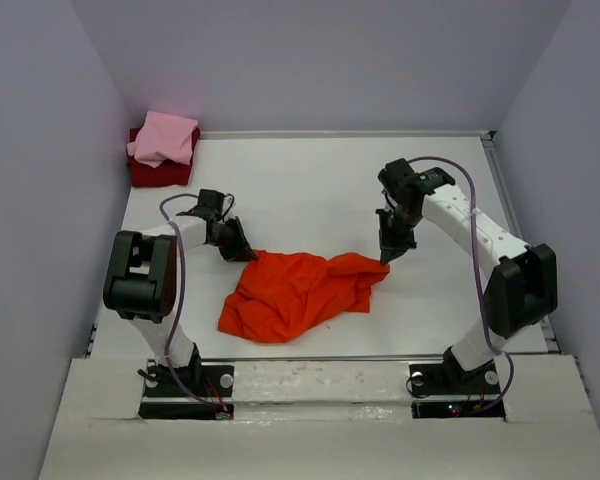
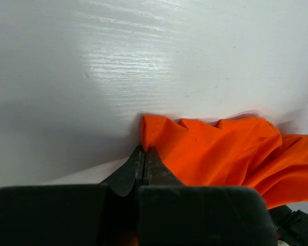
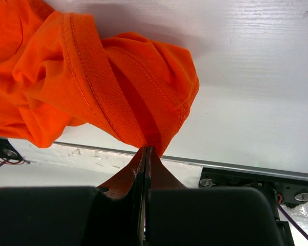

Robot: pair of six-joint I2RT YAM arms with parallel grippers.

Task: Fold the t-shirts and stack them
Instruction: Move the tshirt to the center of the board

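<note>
The orange-red t-shirt [image 1: 295,295] is seen crumpled on the near middle of the white table [image 1: 310,180]. It is spread as a rumpled band that is broadest at its near-left end and narrows toward the right. Its far-left corner is pinched by the left gripper [image 1: 248,252]. In the left wrist view that gripper [image 2: 145,151] is shown with its jaws pressed flat together, and the cloth spreads out broadly to the right from the tips. The right end of the garment is held by the right gripper [image 1: 387,258], whose jaws are likewise shut tight. In the right wrist view a ribbed band [image 3: 92,87] of the shirt is seen running down into the closed tips [image 3: 147,150], with a stitched hem bunched just beside it. The shirt's near edge is laid close to the metal strip [image 1: 330,357] along the table's near side, but stops short of it. A broad stretch of bare white surface is left between the shirt and the back wall [image 1: 320,60], and more to the right as far as the side rail [image 1: 502,190]. In the far-left corner the pink t-shirt [image 1: 165,138] is stacked on the dark red t-shirt [image 1: 155,174]. Both are folded small, set against the left wall, and kept well apart from the orange-red one.
</note>
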